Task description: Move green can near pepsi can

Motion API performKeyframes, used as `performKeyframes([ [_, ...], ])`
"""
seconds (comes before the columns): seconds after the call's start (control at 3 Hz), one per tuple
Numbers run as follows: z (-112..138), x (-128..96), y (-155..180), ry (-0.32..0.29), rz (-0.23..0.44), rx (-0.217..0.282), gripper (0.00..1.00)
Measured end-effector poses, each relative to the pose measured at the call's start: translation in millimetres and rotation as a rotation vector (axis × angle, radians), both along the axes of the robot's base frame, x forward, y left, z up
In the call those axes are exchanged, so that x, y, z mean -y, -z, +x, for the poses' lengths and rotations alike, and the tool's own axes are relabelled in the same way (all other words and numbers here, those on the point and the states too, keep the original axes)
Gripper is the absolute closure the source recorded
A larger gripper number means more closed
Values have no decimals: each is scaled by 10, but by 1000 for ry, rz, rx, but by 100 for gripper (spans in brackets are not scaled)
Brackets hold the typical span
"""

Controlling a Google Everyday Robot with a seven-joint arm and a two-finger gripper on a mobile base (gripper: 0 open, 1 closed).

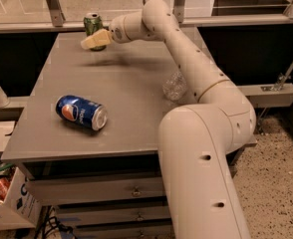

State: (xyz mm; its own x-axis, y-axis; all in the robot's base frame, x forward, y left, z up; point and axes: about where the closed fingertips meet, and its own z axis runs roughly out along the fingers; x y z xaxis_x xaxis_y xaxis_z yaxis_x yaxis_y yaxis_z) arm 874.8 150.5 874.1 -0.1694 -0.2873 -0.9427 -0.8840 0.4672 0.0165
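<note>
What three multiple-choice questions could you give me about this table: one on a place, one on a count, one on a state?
1. Where is the green can?
A. At the far edge of the table, beside the tool
B. At the near edge
C. On the floor

2. How many drink cans are on the table?
A. One
B. Four
C. Two

3. How is the pepsi can resting?
A. Upright
B. On its side
C. Crushed flat

Answers:
1 A: it stands at the far-left corner, with the tool right next to it.
2 C: only the green one and the blue one show.
3 B: its silver end faces sideways, not up.
</note>
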Motion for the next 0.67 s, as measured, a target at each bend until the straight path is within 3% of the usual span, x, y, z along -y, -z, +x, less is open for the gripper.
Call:
performKeyframes([
  [0.33,122,-107,-10,17,-34,7,0],
  [0.67,234,-203,-11,43,-58,-5,19],
])
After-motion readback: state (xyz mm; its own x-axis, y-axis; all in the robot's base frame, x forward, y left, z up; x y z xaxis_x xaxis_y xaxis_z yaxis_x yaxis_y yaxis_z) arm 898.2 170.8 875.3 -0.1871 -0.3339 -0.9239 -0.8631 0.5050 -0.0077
